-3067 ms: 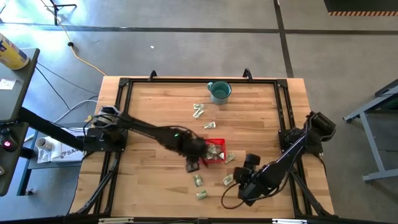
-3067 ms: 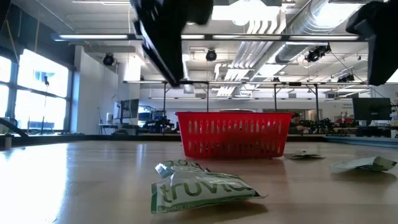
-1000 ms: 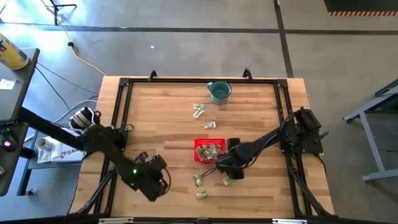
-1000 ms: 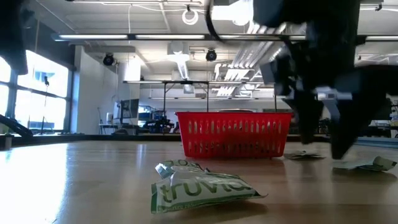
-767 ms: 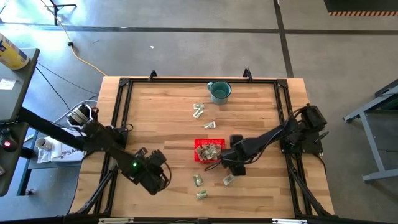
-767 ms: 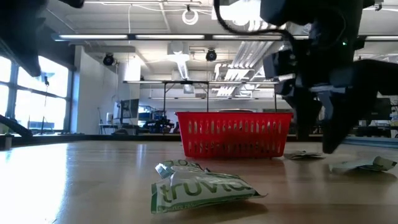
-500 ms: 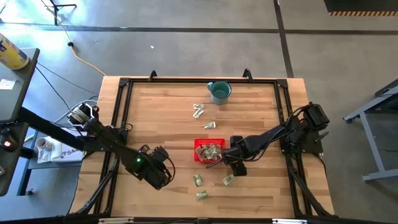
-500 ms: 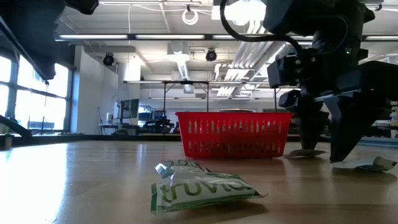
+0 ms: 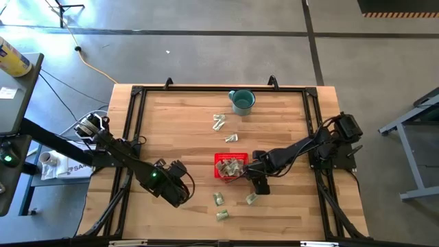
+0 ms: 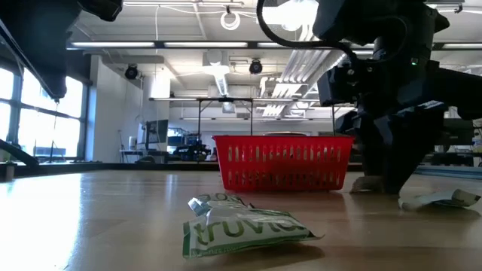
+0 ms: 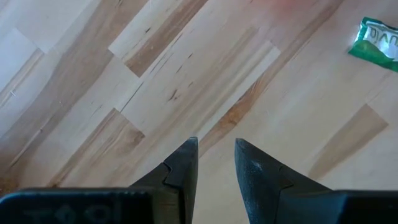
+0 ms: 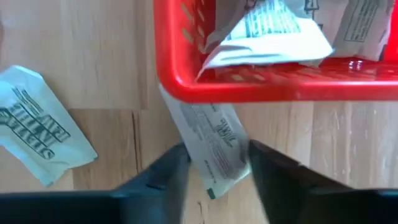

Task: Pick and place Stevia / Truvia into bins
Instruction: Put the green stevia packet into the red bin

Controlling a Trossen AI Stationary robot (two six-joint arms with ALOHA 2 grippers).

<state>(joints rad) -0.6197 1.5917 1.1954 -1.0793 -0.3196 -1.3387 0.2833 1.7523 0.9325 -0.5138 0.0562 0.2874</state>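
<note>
The Stevia / Truvia packets are small flat paper rectangles, pale cream with green print. In the low view one crumpled packet (image 10: pixel 245 227) lies at the lower centre of the frame, its green "truvia" lettering facing the camera. Several more lie heaped in the red mesh-sided basket (image 9: pixel 219 171), which sits just below the middle of the table (image 9: pixel 178 130) in the high view. Loose ones lie around it: a pair (image 9: pixel 219 122) and a single (image 9: pixel 231 138) above the basket toward the teal mug (image 9: pixel 241 101), and three (image 9: pixel 218 199) below it near the table's lower edge.

The right gripper (image 12: pixel 214 163) is down at the basket's lower right corner. Its fingers (image 12: pixel 166 176) are spread on either side of a packet (image 12: pixel 214 146) whose upper end is tucked under the red rim; they appear not to be pressing it, though the fingertips are blurred there. Another packet (image 12: pixel 38 132) lies at the left of that frame.

The left gripper (image 11: pixel 215 155) hangs over bare wood at the lower left of the high view, fingers slightly parted and holding nothing; a green-edged packet (image 11: pixel 377 40) is cut off at the upper right corner of its wrist view.
</note>
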